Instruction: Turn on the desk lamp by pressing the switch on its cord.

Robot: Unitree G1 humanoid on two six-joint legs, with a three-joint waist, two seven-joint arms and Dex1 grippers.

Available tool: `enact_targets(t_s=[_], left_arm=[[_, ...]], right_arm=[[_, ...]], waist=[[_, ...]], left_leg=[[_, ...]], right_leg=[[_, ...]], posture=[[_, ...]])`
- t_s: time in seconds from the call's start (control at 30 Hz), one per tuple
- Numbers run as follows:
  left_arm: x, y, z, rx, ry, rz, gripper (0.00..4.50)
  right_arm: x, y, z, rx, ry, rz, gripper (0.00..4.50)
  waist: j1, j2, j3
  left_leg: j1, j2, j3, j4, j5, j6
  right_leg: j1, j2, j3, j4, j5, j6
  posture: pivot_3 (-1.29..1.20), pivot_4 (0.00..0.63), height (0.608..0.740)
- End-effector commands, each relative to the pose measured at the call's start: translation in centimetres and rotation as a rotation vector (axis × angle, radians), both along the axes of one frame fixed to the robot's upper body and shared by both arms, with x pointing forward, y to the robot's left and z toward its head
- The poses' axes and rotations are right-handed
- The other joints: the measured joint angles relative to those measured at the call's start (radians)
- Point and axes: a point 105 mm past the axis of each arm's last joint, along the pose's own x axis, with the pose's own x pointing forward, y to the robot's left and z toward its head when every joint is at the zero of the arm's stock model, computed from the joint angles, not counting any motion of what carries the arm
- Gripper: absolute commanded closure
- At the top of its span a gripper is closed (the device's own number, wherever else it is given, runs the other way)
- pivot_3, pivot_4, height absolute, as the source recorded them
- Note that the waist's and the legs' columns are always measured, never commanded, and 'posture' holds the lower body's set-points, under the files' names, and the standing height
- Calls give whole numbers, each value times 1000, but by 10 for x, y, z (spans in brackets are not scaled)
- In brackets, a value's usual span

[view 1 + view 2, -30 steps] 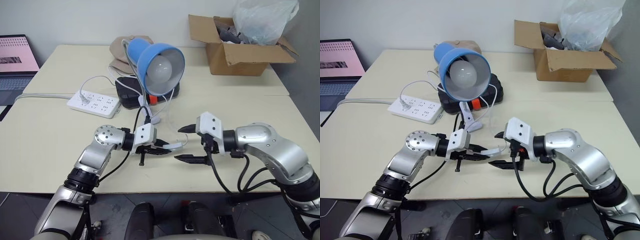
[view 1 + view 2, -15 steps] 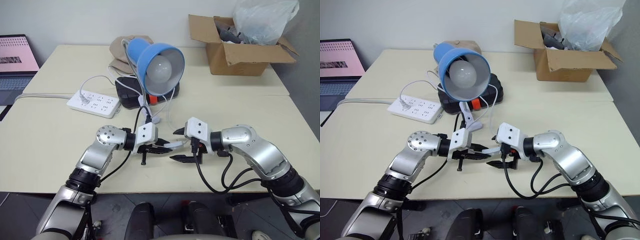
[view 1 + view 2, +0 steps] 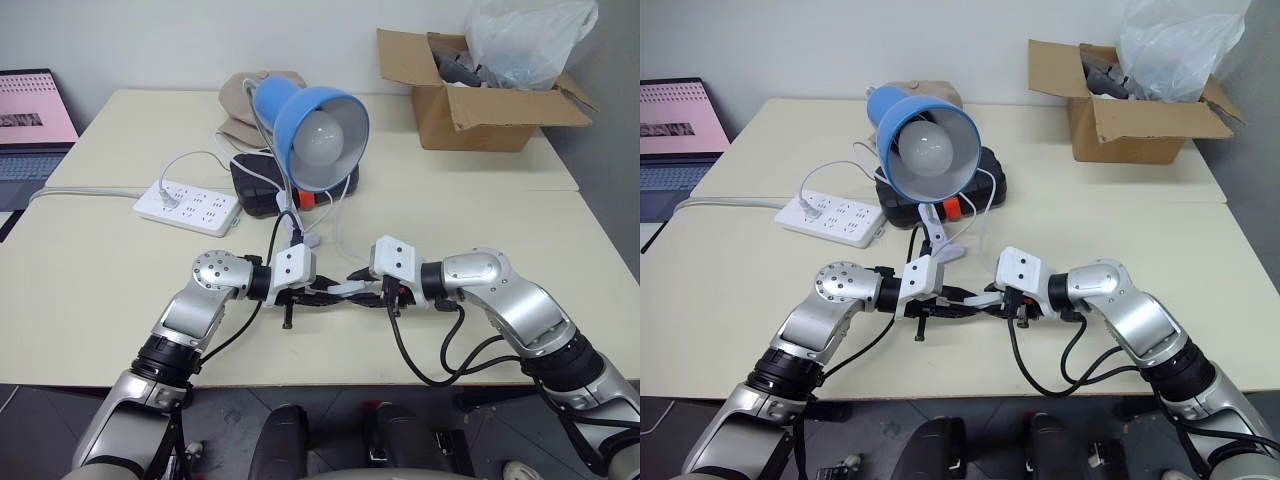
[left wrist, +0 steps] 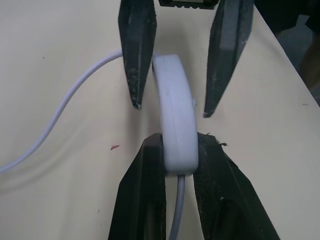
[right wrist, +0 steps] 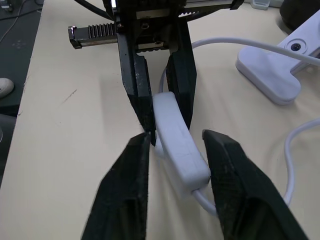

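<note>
Switch (image 3: 345,290) sits low over the near part of the cream table (image 3: 100,290), held between the 2 grippers, in front of the desk lamp (image 3: 318,127). From the left eye view, the left gripper (image 3: 318,295) points right and the right gripper (image 3: 362,287) points left, so they meet nose to nose at the small white oblong. The lamp's blue shade and big white bulb face the robot; the bulb does not look lit. Behind the lamp lies a black case (image 3: 255,180), with a white power strip (image 3: 188,206) to its left and an open cardboard box (image 3: 470,100) at the far right corner. A laptop (image 3: 35,115) stands off the table's left edge.

From the left wrist view, the left gripper's 2 black fingers (image 4: 145,195) are clamped on one end of the switch (image 4: 175,125), with the thin cord (image 4: 65,107) running out from both ends. The right gripper's fingers (image 4: 136,55) reach in from the opposite side and flank the other end, not fully closed: the finger at the cord's side lies against the switch, the other stands just off it.

From the right wrist view, the right gripper's own fingers (image 5: 125,185) bracket the switch (image 5: 177,142) with a gap on the left side only, while the left gripper (image 5: 159,120) pinches its far end. The lamp's white clip base (image 5: 272,75) rests on the table nearby.
</note>
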Motion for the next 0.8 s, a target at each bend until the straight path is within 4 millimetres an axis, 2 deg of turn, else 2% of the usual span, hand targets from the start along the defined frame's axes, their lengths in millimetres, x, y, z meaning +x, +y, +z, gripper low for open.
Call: enact_targets(t_s=[0.03, 0.47, 0.53, 0.57, 0.6, 0.67, 0.8], left_arm=[[1, -7, 17, -20, -64, -25, 4093], [1, -8, 18, -19, -74, -38, 4093], [0, -8, 18, -15, -76, -41, 4093], [0, -8, 18, -13, -77, -42, 4093], [0, -8, 17, -10, -79, -42, 4093], [0, -7, 17, -6, -82, -41, 4093], [0, -7, 17, -2, -86, -40, 4093]], right_arm=[[-1, 4, 10, 17, -45, 38, 3644], [-4, 5, 12, 14, -46, 101, 3796], [-3, 5, 13, 20, -46, 98, 3090], [-2, 5, 13, 22, -45, 99, 2976], [-1, 5, 14, 25, -48, 92, 2609], [-2, 4, 13, 12, -40, 92, 2385], [-5, 0, 8, -25, -19, 100, 2371]], waist=[[0, 0, 0], [0, 0, 0], [0, 0, 0], [0, 0, 0], [0, 0, 0], [0, 0, 0], [0, 0, 0]], left_leg=[[0, 0, 0, 0, 0, 0], [0, 0, 0, 0, 0, 0], [0, 0, 0, 0, 0, 0], [0, 0, 0, 0, 0, 0], [0, 0, 0, 0, 0, 0], [0, 0, 0, 0, 0, 0], [0, 0, 0, 0, 0, 0]], right_leg=[[0, 0, 0, 0, 0, 0], [0, 0, 0, 0, 0, 0], [0, 0, 0, 0, 0, 0], [0, 0, 0, 0, 0, 0], [0, 0, 0, 0, 0, 0], [0, 0, 0, 0, 0, 0], [0, 0, 0, 0, 0, 0]], posture=[[0, 150, 740], [0, 150, 740], [0, 150, 740], [0, 150, 740], [0, 150, 740], [0, 150, 740], [0, 150, 740]])
